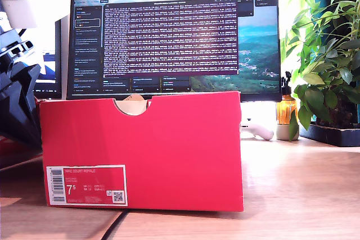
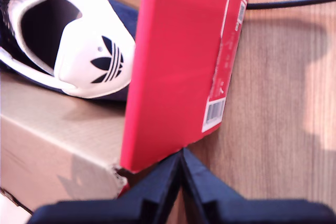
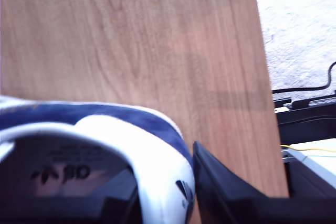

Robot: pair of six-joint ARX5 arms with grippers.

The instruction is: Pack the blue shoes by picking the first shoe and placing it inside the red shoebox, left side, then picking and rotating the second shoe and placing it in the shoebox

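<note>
My second gripper [image 3: 191, 182] is clamped on the heel collar of a blue shoe [image 3: 105, 145] above bare tabletop (light, stiff-rimmed, so that hold suits it). My first gripper [image 2: 182, 182], fingers pressed together on nothing, sits just before the red shoebox [image 2: 178, 61], with the other blue shoe [image 2: 79, 40] lying inside beyond its wall.

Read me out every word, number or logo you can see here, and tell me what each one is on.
"NIKE COURT ROYALE", "7.5": white label on the red shoebox; its smaller print is unreadable.
Trefoil logo: heel of the shoe in the box.
Trefoil, letters blurred: insole of the second shoe.
Monitor text: too small.
</note>
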